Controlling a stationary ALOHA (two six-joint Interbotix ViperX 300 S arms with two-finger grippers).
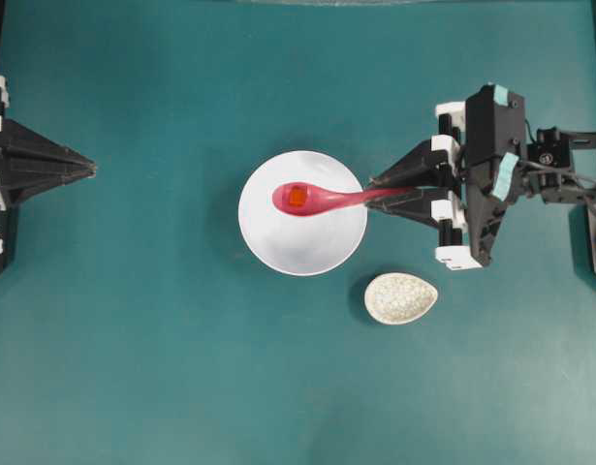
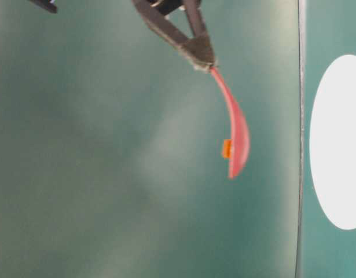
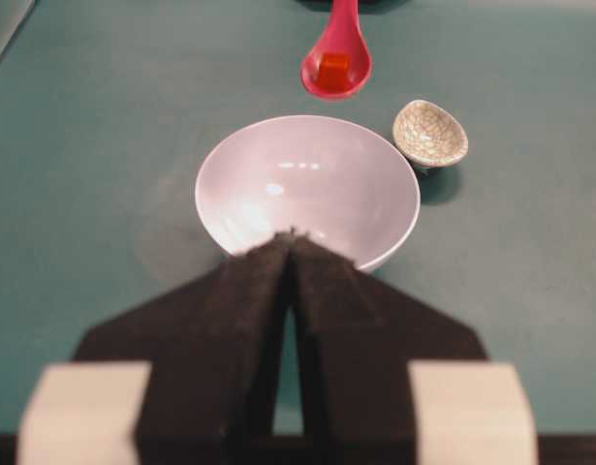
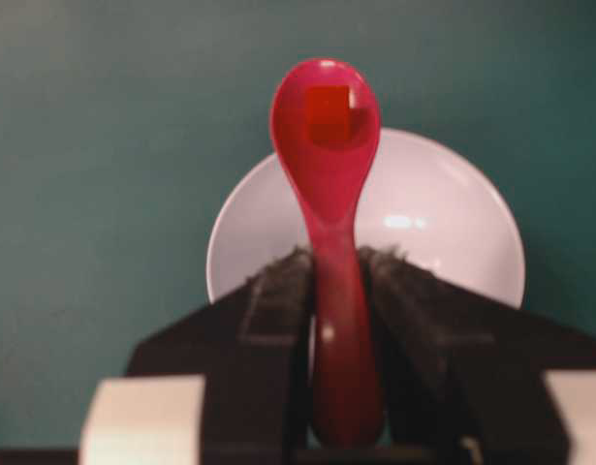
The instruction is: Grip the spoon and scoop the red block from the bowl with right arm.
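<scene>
My right gripper (image 1: 373, 193) (image 4: 334, 260) is shut on the handle of the pink-red spoon (image 1: 322, 201) (image 4: 329, 174). The spoon is held in the air above the white bowl (image 1: 302, 242) (image 4: 443, 213), its scoop pointing left. The small red block (image 1: 297, 198) (image 4: 329, 108) lies in the scoop, also visible in the left wrist view (image 3: 334, 66) and from table level (image 2: 226, 148). The bowl (image 3: 307, 184) looks empty inside. At the table's left edge my left gripper (image 1: 91, 169) (image 3: 293, 235) is shut with nothing in it.
A small speckled beige oval dish (image 1: 401, 297) (image 3: 429, 133) sits on the teal table just right of and nearer than the bowl, below the right gripper's line.
</scene>
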